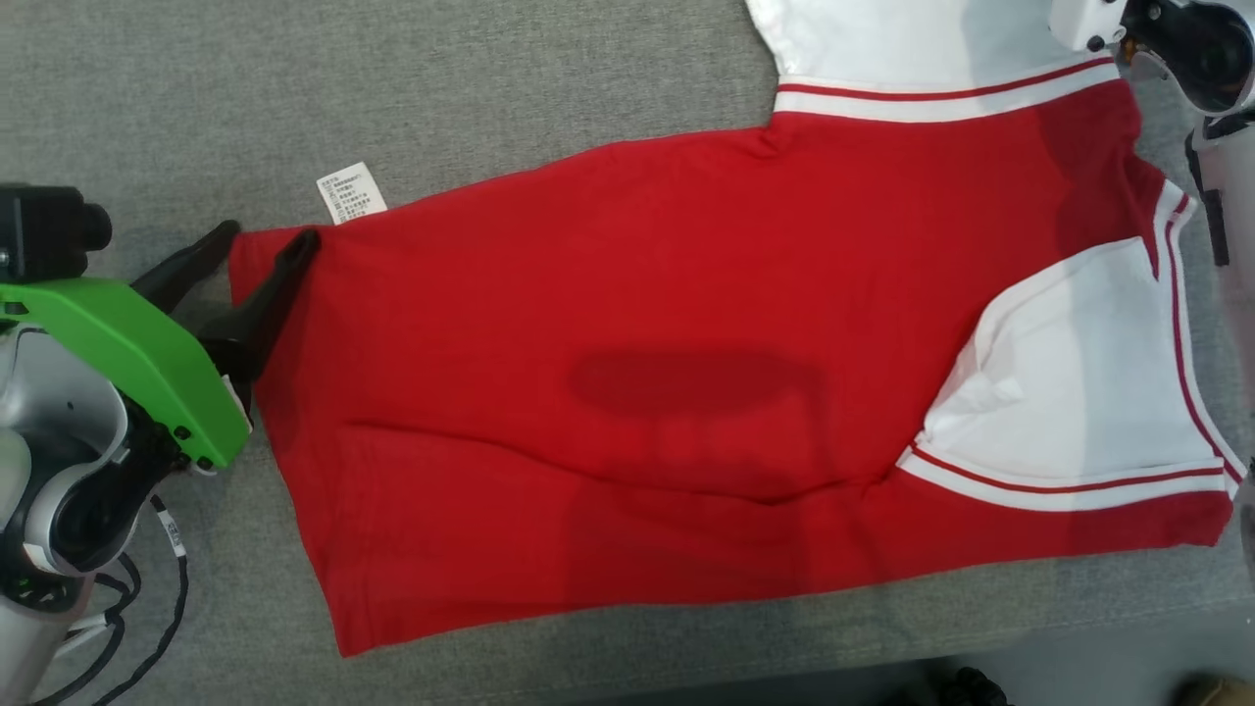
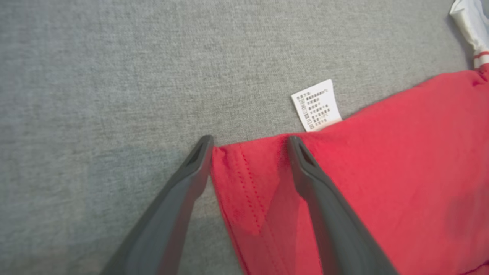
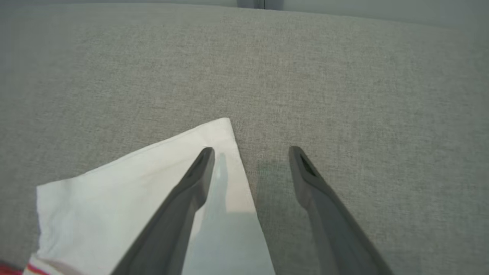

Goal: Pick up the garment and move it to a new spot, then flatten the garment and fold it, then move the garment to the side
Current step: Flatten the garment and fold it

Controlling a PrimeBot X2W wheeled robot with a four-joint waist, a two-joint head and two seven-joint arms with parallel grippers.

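Presently the red cotton T-shirt with white, red-striped sleeves (image 1: 637, 324) lies partly folded on the grey woven-cloth counter (image 1: 294, 88). Its long axis runs across the head view, with the hem at the robot's left and the sleeves at its right.

Governing relation: each claw stands at one end of that axis. The left claw (image 2: 250, 141) is at the far hem corner, beside the white printed care label (image 2: 316, 105). The corner sits between the two dark fingers, one over red cloth and the other just off the edge over bare counter. The right claw (image 3: 251, 151) is at the opposite end, over the pointed tip of a white sleeve (image 3: 133, 191). One of its fingers is above the sleeve and the other above the counter.

Claw state: both stand wide open and grip nothing. Whether any finger actually presses the cloth cannot be determined.

Condition: the body is mostly flat, with low creases near the lower hem. In the head view a second white sleeve lies at the right end of the red body.

Assessment: the garment's near side, with its sleeve, appears already folded over onto the body, and the far side not yet folded. The left arm is nearer the hem and the right arm nearer the sleeves — so any next pinch would fall to each claw at its own end.
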